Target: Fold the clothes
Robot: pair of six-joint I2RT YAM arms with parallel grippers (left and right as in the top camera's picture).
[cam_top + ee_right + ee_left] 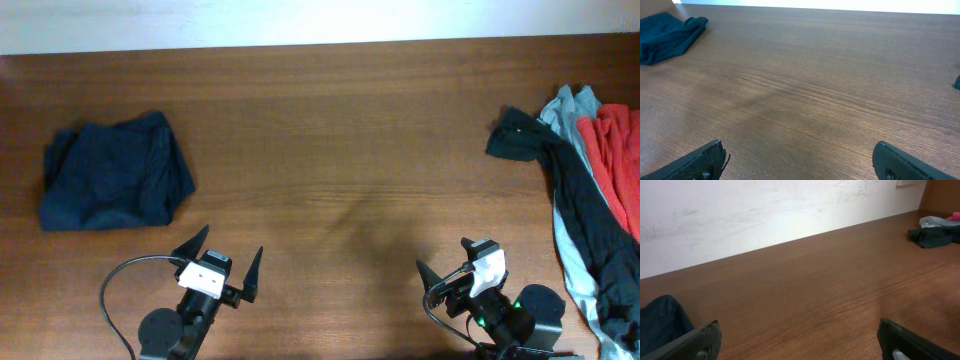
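Observation:
The clothes lie in two places. A crumpled pile is at the table's right edge: a black garment (pixel 570 185) stretched over a grey-blue one (pixel 572 103) and a red one (pixel 615 145). The left wrist view shows that pile (pixel 932 236) far off. A navy garment (pixel 115 172) lies bunched at the left, and it also shows as navy cloth (pixel 660 325) and a navy bundle (pixel 667 32). My left gripper (pixel 228 248) (pixel 799 330) and right gripper (pixel 443 258) (pixel 797 150) hover open near the front edge, nothing between their fingers.
The brown wooden table (pixel 340 150) runs back to a white wall (pixel 765 215). A black cable (pixel 110 290) loops beside the left arm. A dark cloth edge (pixel 957 82) shows at the right wrist view's right border.

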